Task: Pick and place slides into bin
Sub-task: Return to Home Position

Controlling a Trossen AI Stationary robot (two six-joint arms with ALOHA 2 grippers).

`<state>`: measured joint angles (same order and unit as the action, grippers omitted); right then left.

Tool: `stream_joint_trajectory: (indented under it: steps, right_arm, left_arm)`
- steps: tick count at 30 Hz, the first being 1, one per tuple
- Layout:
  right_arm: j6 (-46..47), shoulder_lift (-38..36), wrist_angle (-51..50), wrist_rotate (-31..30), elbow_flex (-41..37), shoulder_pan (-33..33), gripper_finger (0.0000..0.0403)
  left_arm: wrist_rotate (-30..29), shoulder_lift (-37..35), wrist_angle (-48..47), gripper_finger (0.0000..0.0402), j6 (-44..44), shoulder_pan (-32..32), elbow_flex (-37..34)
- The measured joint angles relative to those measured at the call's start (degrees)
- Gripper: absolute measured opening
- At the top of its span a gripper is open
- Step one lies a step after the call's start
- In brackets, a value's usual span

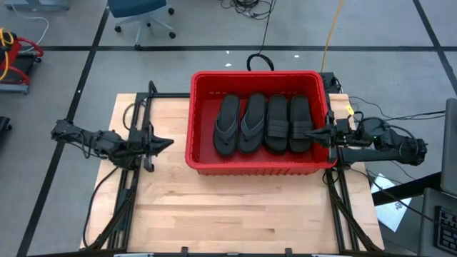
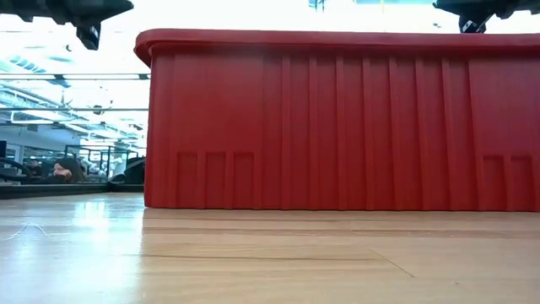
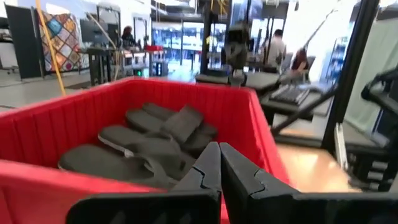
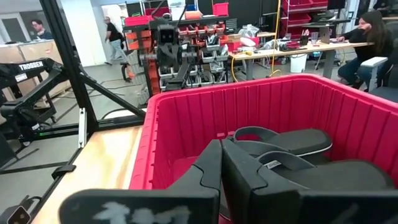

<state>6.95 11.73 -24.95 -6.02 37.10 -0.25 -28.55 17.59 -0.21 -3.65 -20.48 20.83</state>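
Lying abreast in the bin, long axes toward the table's far edge, slides sit beside the right gripper, fingers together over the right rim; left gripper, likewise pinched together, waits off the left wall.

In the high view the left arm stretches level across the middle left of the frame. The left gripper points right, its fingers pressed together. The right arm mirrors it at the middle right, and the right gripper points left with its fingers likewise closed.
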Motion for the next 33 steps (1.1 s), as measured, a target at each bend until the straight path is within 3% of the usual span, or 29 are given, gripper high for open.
stream_joint_trajectory:
  steps: [6,17,28,33]
  right_arm:
    - [-0.14,0.00,-1.32,-2.28,0.01,-0.02,0.0000]
    - [0.21,0.02,-1.49,-4.33,0.02,-0.02,0.0000]
    - [3.49,0.00,-1.49,-4.25,0.00,-0.02,0.0000]
    - [2.86,0.01,-1.49,-4.23,0.00,-0.02,0.0000]
  left_arm:
    - [-0.42,-2.32,-0.21,0.0000,-1.52,1.95,-5.79]
    - [-0.66,-17.39,0.66,0.0000,0.10,4.78,-10.34]
    - [0.36,-17.16,-0.71,0.0000,-5.45,4.78,-10.35]
    - [4.46,-17.16,-1.25,0.0001,-6.04,4.78,-10.35]
